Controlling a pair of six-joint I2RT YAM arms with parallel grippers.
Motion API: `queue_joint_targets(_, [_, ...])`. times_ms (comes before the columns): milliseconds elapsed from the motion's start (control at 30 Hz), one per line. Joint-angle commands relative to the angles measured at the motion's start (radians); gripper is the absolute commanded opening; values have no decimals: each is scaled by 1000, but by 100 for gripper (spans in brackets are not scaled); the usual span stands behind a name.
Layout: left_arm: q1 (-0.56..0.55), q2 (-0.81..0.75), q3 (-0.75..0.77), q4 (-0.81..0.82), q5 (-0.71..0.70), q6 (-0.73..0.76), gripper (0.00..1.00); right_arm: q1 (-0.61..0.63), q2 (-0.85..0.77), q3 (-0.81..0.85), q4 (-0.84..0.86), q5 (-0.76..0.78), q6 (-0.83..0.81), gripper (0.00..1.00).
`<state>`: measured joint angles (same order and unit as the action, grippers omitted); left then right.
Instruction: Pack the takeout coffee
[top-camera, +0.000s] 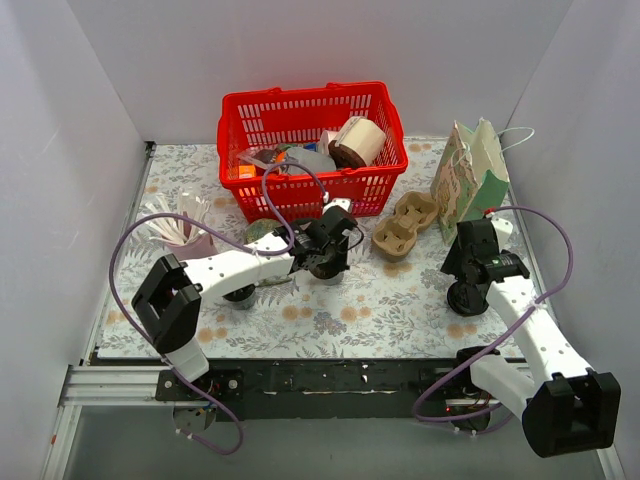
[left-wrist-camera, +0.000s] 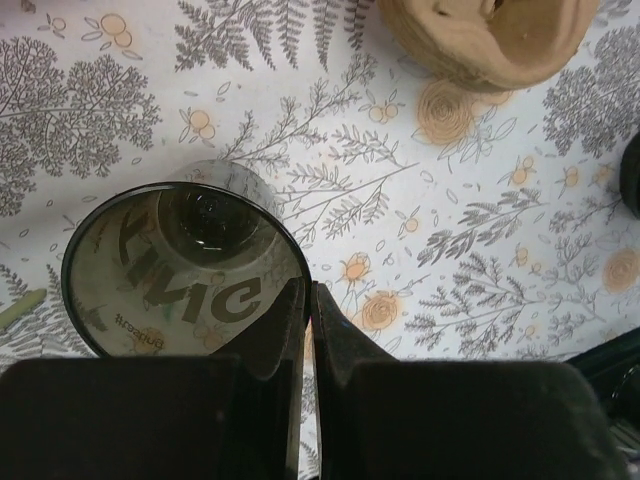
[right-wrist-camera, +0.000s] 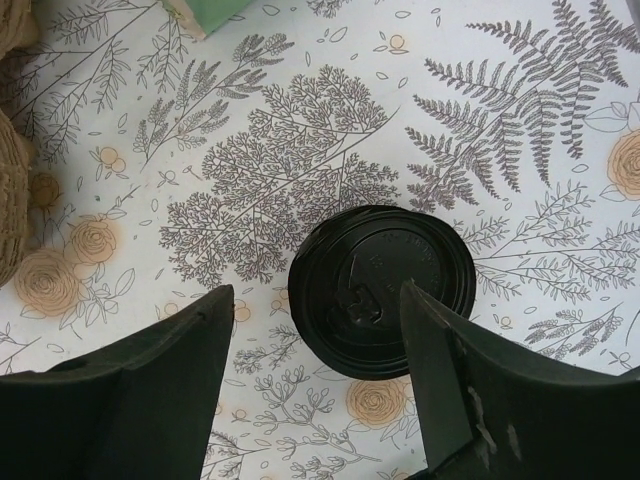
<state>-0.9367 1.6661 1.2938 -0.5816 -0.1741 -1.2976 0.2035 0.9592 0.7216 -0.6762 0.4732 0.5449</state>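
A clear cup (left-wrist-camera: 185, 262) with dark printing stands open on the flowered table. My left gripper (left-wrist-camera: 307, 292) is shut on its rim, one finger inside and one outside. In the top view this gripper (top-camera: 330, 258) is mid-table, left of the brown cup carrier (top-camera: 405, 225). A black lid (right-wrist-camera: 385, 290) lies flat on the table. My right gripper (right-wrist-camera: 315, 290) is open above it, with the lid beside the right finger and partly under it. In the top view the right gripper (top-camera: 470, 278) hovers over the lid (top-camera: 467, 301). A paper bag (top-camera: 470, 175) stands at the back right.
A red basket (top-camera: 312, 100) with a paper roll and packets stands at the back. A clear plastic item (top-camera: 175, 225) lies at the left. A dark round object (top-camera: 240, 296) sits under the left arm. The carrier's edge (left-wrist-camera: 490, 40) lies beyond the cup.
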Motion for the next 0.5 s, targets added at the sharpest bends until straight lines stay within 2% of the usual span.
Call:
queue_joint_targets(0, [-36,-37,-34,152,-94,-34,0,-27,16,6,17,-59,-25,73])
queue_joint_targets(67, [-40,-29,-44,154,-94,-46,0,-27,15,2,10,-81,-26,70])
queue_joint_targets(133, [-51,-19,-57,155,-71,-51,7,-29,13,-2,4,-76,-28,67])
queue_joint_targets(167, [-56,-16,-59,155,-77,-51,7,-32,10,-1,1,-73,-23,62])
queue_joint_targets(267, [-73,-5,-57,151,-93,-42,11,-33,12,-11,10,-70,-17,59])
queue_joint_targets(333, [-82,-2,-53,149,-90,-40,18,-36,24,-22,35,-71,-13,57])
queue_joint_targets(367, [-83,-3,-48,147,-81,-39,22,-38,32,-27,40,-68,-13,51])
queue_joint_targets(467, [-91,1,-33,141,-67,-29,29,-47,76,-31,49,-70,-13,49])
